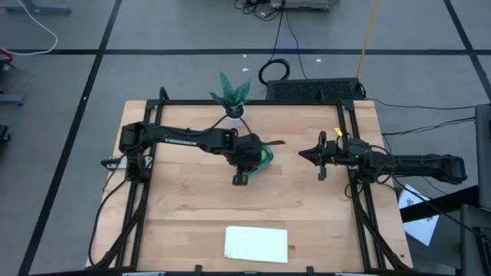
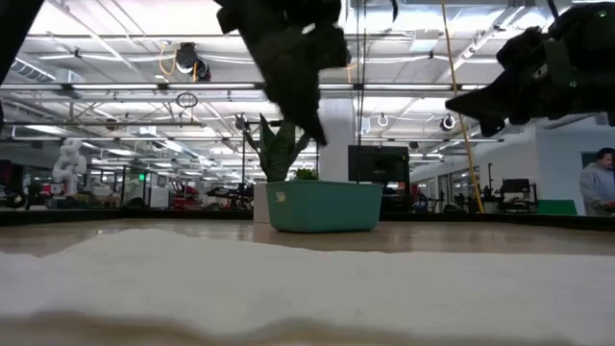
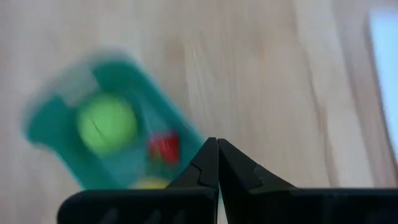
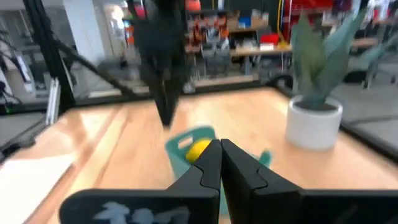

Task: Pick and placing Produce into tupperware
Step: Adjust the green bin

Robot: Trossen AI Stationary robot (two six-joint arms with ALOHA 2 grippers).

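High view: the left gripper [image 1: 244, 170] hangs over the middle of the table [image 1: 184, 222], directly above the tub [image 1: 265, 156], whose teal rim shows just beside the wrist. The right gripper [image 1: 307, 156] waits well apart toward the right side, pointing at the tub. A plant [image 1: 232, 93] stands at the far edge and a white sheet [image 1: 256, 243] lies near the front edge. Left wrist view: the fingers [image 3: 205, 167] are pressed tip to tip with nothing between them, raised above the tub [image 3: 56, 124]; inside it lie the lime ball [image 3: 107, 124], the red piece [image 3: 163, 148] next to it, and the lemon [image 3: 151, 183], partly hidden behind the fingers. Right wrist view: this gripper's fingers [image 4: 233, 168] are likewise closed and empty; beyond them sits the tub [image 4: 186, 138] with the lemon [image 4: 198, 149] visible over its wall, the left arm [image 4: 160, 56] above it and the plant [image 4: 316, 93] in its white pot to one side. Low view: the tub [image 2: 324, 207] rests flat on the table in front of the plant [image 2: 278, 149], with the left gripper [image 2: 307, 120] suspended clear above its rim.
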